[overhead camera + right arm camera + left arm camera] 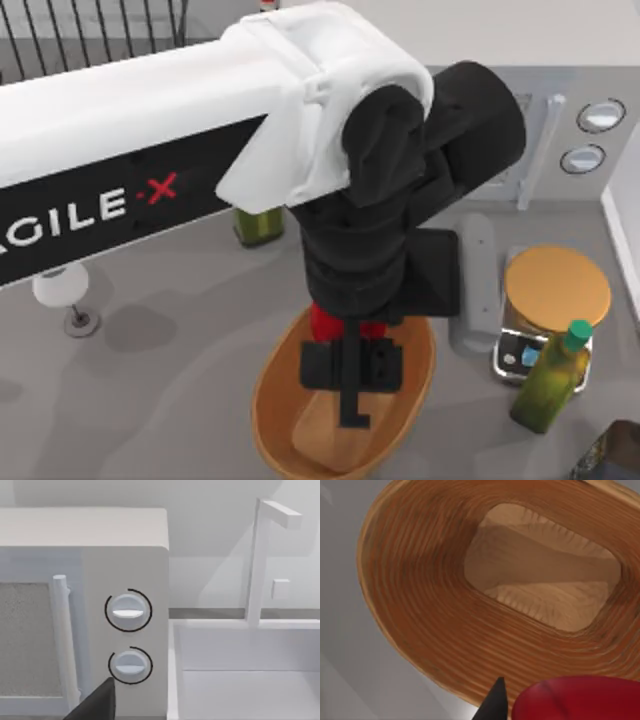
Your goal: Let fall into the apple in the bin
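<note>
The bin (268, 400), an oval orange-brown ribbed wooden bowl, sits at the table's front centre. Its lighter flat bottom (545, 575) holds nothing. My left gripper (350, 385) hangs straight above the bin, pointing down, shut on the red apple (328, 322). In the left wrist view the apple (580, 700) sits close up over the bin's sloping wall (420, 605), with one dark fingertip (494, 705) beside it. My right gripper (97, 702) is parked facing a white microwave.
A kitchen scale with a round orange top (557, 285) stands right of the bin, with a green bottle (550, 375) in front of it. An olive bottle (258, 225) stands behind the bin and a white wine glass (65, 290) at the left. Microwave knobs (128, 611) and sink (240, 680) lie at the back right.
</note>
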